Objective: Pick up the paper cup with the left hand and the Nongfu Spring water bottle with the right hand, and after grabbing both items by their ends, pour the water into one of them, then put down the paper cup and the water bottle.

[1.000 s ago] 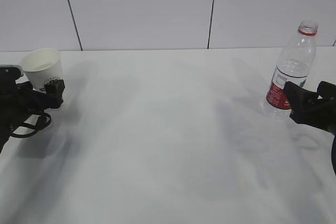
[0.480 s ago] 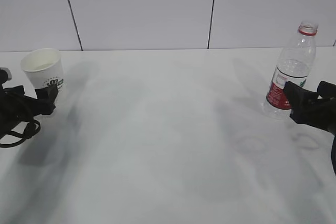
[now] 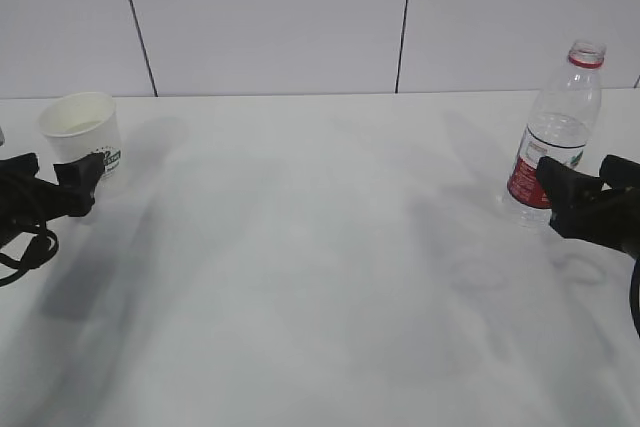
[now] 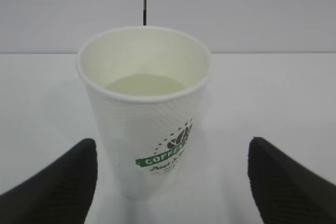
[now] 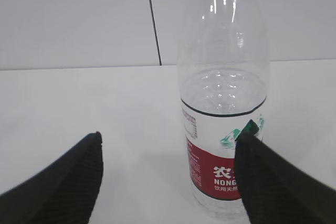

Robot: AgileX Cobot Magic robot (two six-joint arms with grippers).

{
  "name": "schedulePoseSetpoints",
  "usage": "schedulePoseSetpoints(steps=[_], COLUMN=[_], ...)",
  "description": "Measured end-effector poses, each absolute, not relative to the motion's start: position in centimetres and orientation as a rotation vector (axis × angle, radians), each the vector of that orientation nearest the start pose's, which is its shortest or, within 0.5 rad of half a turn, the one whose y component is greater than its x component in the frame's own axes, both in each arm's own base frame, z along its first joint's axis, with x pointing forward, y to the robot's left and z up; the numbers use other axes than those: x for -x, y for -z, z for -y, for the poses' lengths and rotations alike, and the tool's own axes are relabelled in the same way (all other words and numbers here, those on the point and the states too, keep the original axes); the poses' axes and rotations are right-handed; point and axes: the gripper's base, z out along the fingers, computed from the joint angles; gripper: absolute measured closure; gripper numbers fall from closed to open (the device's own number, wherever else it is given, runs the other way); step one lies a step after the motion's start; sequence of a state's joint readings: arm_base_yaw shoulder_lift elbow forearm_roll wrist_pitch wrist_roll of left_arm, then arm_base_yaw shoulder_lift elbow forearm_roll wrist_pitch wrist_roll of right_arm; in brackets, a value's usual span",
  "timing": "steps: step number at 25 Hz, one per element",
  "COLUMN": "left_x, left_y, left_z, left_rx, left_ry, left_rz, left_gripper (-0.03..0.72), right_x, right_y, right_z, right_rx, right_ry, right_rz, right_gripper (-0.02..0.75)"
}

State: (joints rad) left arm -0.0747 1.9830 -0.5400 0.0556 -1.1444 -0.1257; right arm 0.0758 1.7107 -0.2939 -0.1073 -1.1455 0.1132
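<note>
on table [image 3: 320,247], paper cup [image 4: 144,114], bottle [image 5: 224,98]

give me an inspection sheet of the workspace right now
surface: white table, bare in the middle, soft shadows only
paper cup: upright at far left, liquid inside, standing free of the fingers
water bottle: upright at far right, uncapped, water level about at the label's top edge
clutter: nothing seen
left gripper: open, just in front of the cup; wrist view shows fingers wide apart on either side with gaps
right gripper: open, level with the label; one finger overlaps the label edge in the wrist view, contact cannot be told
cables: black loop hanging under the left arm
surroundings: white panelled wall with dark seams
</note>
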Motion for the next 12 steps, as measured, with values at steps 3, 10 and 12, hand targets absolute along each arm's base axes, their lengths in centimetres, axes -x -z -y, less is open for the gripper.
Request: schedulePoseSetpoints(steps=[3,10,12], left_x=[-31.0,-30.9,-30.9], left_y=[-11.4,-13.6,-14.3], left_z=[2.8,2.8,2.8], left_rx=[-0.015,-0.017,-0.017], left_ry=[0.175,0.177,0.177], left_rz=[-1.766,-1.695,-1.674], left_gripper=[0.024,0.031,0.033], right_x=[-24.6,-24.3,-24.2], right_y=[-14.3,-15.7,-16.1], right_z=[-2.7,-2.4,-2.3], right_rx=[0.076,0.050,0.047], right_ry=[-0.190,-0.160,-0.145], right_rz=[-1.758,-1.743,-1.743], right_gripper=[0.152,0.153,0.153])
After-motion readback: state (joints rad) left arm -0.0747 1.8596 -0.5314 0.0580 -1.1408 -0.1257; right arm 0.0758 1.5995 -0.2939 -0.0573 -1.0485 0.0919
